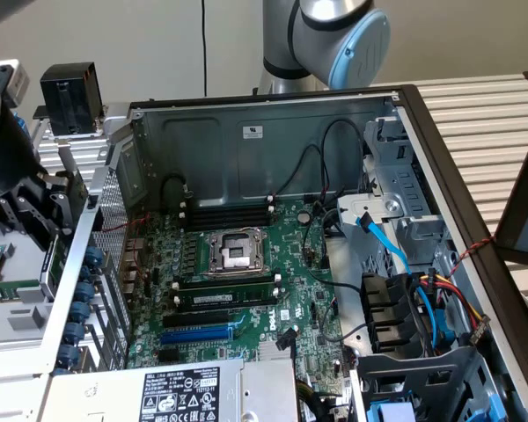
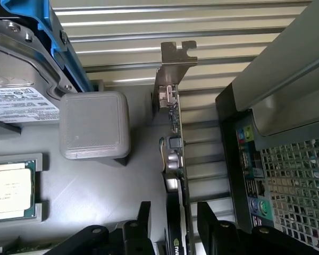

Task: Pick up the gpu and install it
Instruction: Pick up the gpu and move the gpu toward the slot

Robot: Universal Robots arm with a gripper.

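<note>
Small print and certification marks are seen on the power supply label (image 1: pixel 180 396), but nothing can be read; the drive label (image 2: pixel 16 103) is likewise illegible.

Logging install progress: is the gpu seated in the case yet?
Out. The gpu stands on edge on the grey tray beside the case, flanked by the open gripper.

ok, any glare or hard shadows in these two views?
Exterior view: even light, mild sheen on the case wall, motherboard evenly lit. Wrist view: slatted surface bright, gray block casts a soft shadow, gripper dark, straddling the gpu; no blown-out glare.
</note>
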